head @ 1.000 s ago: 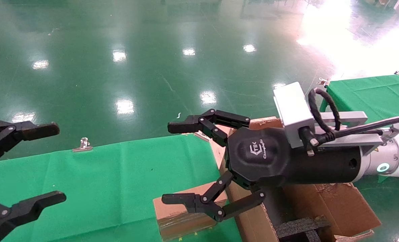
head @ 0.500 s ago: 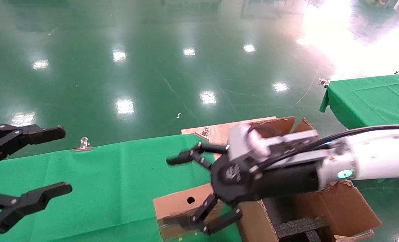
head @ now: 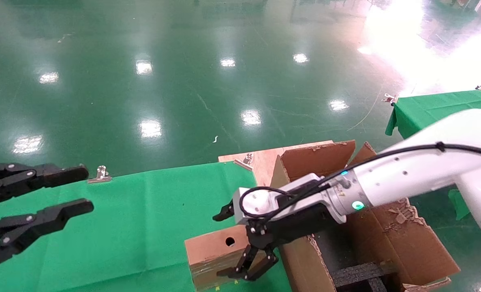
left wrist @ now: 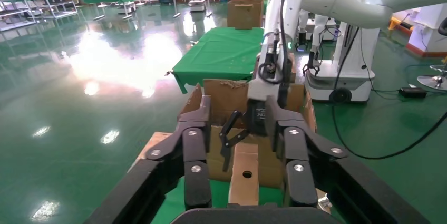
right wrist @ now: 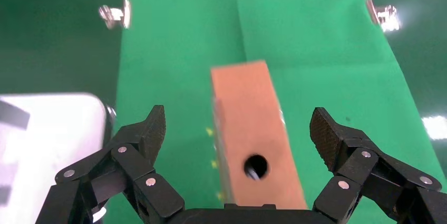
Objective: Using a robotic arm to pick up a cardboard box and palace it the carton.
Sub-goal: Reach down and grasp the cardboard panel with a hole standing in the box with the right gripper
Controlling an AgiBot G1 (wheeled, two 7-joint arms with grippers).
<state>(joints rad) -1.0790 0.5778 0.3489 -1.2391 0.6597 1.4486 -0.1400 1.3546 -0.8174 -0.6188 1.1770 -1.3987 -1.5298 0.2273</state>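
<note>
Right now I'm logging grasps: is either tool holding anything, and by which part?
Nothing is held. The right tool is open, straddling the cardboard box without touching; the left tool is half shut, closing and empty.

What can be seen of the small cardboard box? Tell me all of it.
The cardboard box is small, brown, closed and rectangular, with a round hole in its top face and shiny clear tape on its side. It lies flat on the green cloth beside the large carton. The right gripper straddles it, fingers open on either side, not touching.

My spread right gripper (head: 229, 243) straddled the small brown holed cardboard box (head: 212, 253), lying flat beside the torn carton (head: 402, 243).
</note>
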